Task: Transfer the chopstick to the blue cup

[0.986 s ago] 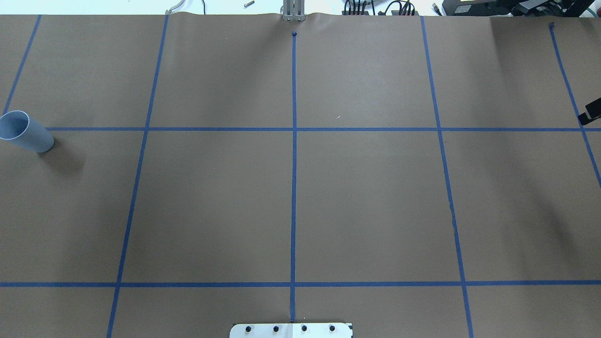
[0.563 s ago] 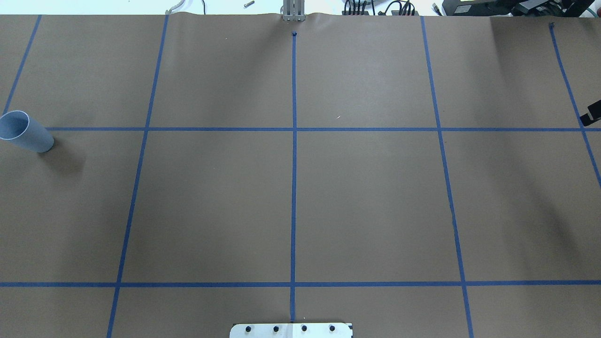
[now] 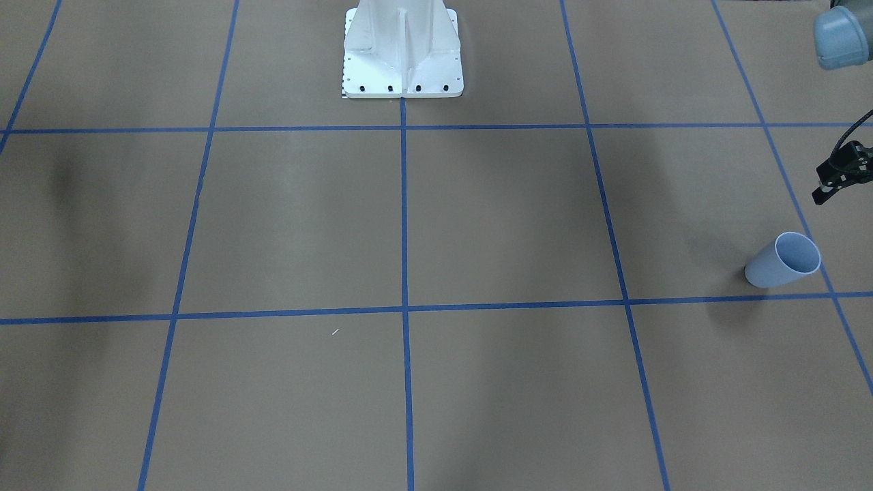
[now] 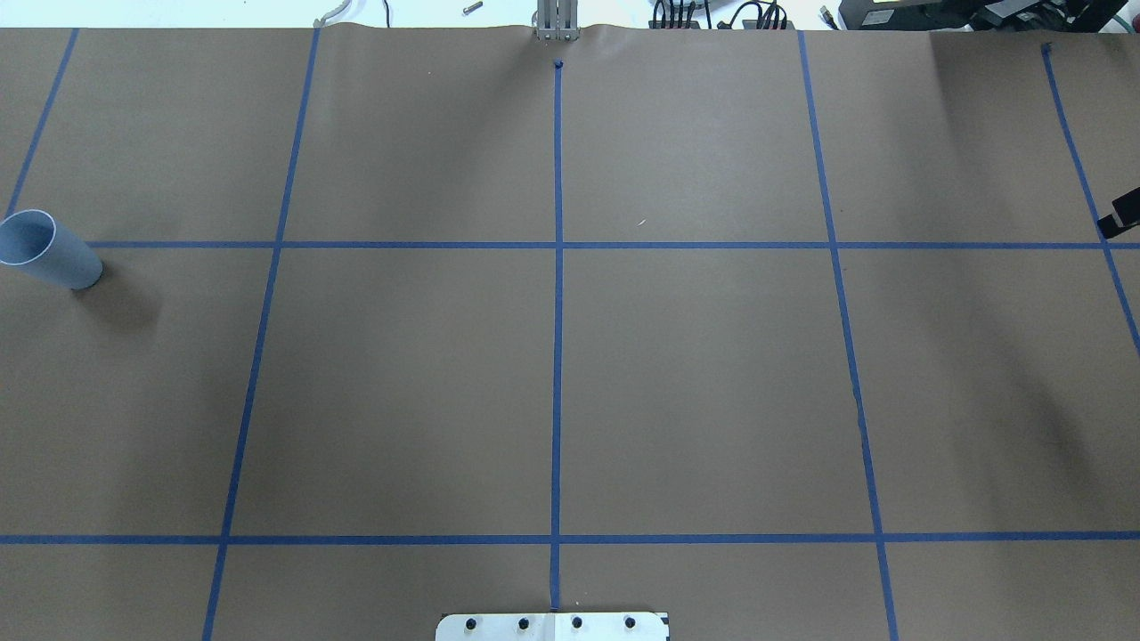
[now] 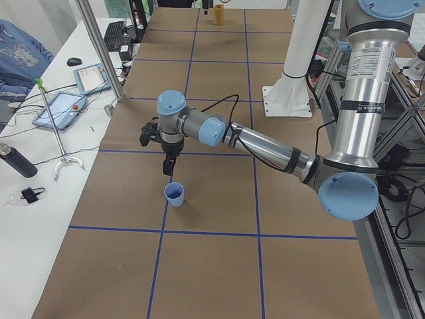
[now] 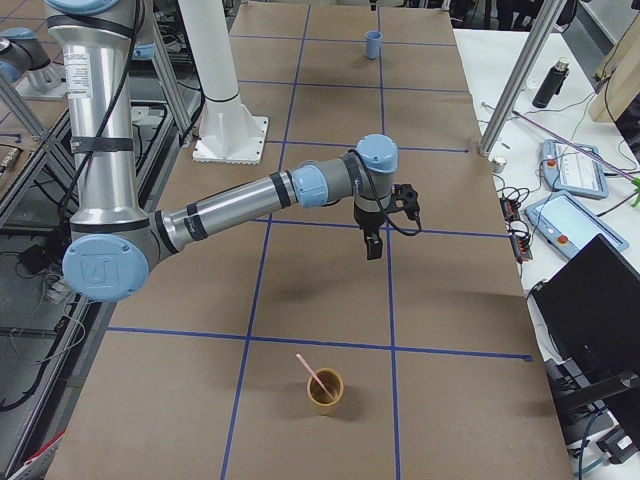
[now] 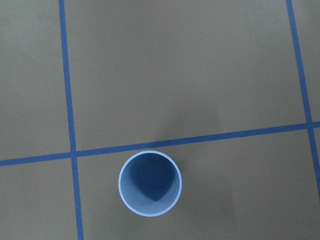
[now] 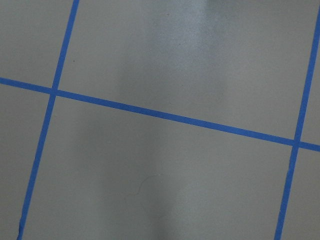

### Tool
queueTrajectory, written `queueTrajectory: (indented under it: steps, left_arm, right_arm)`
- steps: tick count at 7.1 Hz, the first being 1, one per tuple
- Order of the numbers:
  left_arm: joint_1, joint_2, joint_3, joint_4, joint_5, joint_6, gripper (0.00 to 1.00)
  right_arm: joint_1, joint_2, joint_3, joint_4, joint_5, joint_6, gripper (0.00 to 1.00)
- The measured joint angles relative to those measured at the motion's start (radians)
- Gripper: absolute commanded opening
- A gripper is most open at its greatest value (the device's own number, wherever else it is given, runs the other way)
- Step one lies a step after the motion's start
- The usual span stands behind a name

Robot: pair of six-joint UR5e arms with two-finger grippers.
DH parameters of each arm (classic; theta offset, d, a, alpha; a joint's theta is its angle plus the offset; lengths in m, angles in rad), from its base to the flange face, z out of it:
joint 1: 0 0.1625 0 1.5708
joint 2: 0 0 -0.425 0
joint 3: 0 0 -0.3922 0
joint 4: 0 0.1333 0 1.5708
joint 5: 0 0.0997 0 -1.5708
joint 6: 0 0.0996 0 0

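The blue cup point(image 4: 44, 250) stands upright and empty at the table's far left; it also shows in the front view point(image 3: 783, 261) and the left wrist view point(image 7: 150, 183). The salmon-pink chopstick point(image 6: 318, 378) leans in a tan cup point(image 6: 325, 392) at the table's right end, seen in the right side view. My left gripper point(image 5: 168, 167) points down, hanging well above and beside the blue cup. My right gripper point(image 6: 372, 245) hangs over bare paper, well short of the tan cup. No fingers show in either wrist view, so I cannot tell whether either gripper is open or shut.
Brown paper with a blue tape grid point(image 4: 558, 245) covers the table. The robot's white base point(image 3: 402, 48) stands at the near middle edge. Tablets, a bottle and cables lie on the side benches point(image 5: 66, 106).
The black piece of the right gripper at the overhead view's right edge has stayed in place. The blue cup has not moved.
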Motion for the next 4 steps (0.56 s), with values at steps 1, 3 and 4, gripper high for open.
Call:
queueTrajectory:
  steps: [1, 3, 4]
  left_arm:
    - [0.000, 0.007, 0.023, -0.008, -0.002, 0.015, 0.93]
    - [0.001, -0.018, 0.116, -0.014, -0.006, 0.039, 0.97]
    - [0.002, -0.039, 0.159, -0.027, -0.006, 0.022, 0.98]
  right_arm:
    - [0.000, 0.000, -0.001, 0.003, 0.000, 0.000, 1.00]
    - [-0.001, 0.001, 0.000, 0.005, -0.003, 0.017, 1.00]
    - [-0.005, 0.003, 0.001, 0.006, -0.005, 0.031, 1.00]
